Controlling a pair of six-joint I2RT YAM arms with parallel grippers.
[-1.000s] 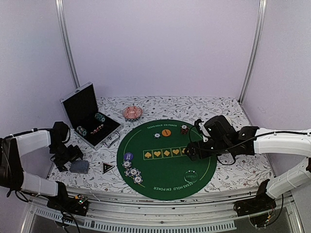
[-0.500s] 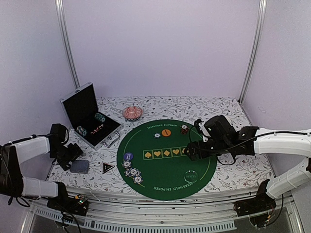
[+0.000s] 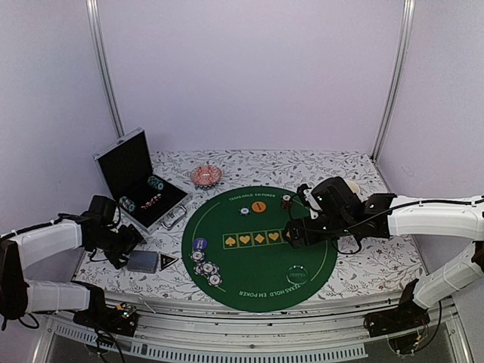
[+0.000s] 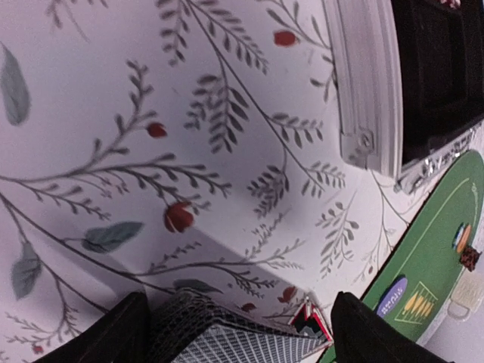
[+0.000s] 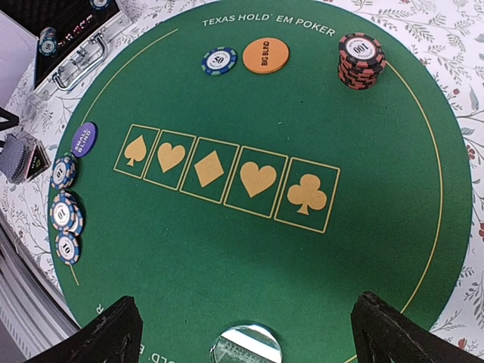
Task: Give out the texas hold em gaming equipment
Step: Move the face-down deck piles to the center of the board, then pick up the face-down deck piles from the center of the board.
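Note:
A grey-blue deck of playing cards (image 3: 142,262) lies on the floral cloth left of the green mat (image 3: 249,291). My left gripper (image 3: 130,252) is shut on it. In the left wrist view the deck (image 4: 219,339) fills the span between both dark fingers (image 4: 113,333). Blue and white chips (image 3: 206,268) sit at the mat's left edge by a purple small-blind button (image 5: 83,138). A red-and-dark chip stack (image 5: 361,59), a blue chip (image 5: 218,60) and an orange big-blind button (image 5: 265,55) lie at the far edge. My right gripper (image 5: 246,333) hangs open above the mat over a clear round disc (image 5: 246,348).
An open aluminium case (image 3: 144,193) holding more chips stands at the far left. A black triangular piece (image 3: 168,261) lies between the deck and the mat. A pink dish (image 3: 206,175) sits behind the mat. A cream mug (image 3: 352,185) shows behind the right arm.
My left gripper has narrowed onto the deck and moved right toward the mat, taking the deck with it. The right arm has shifted slightly left.

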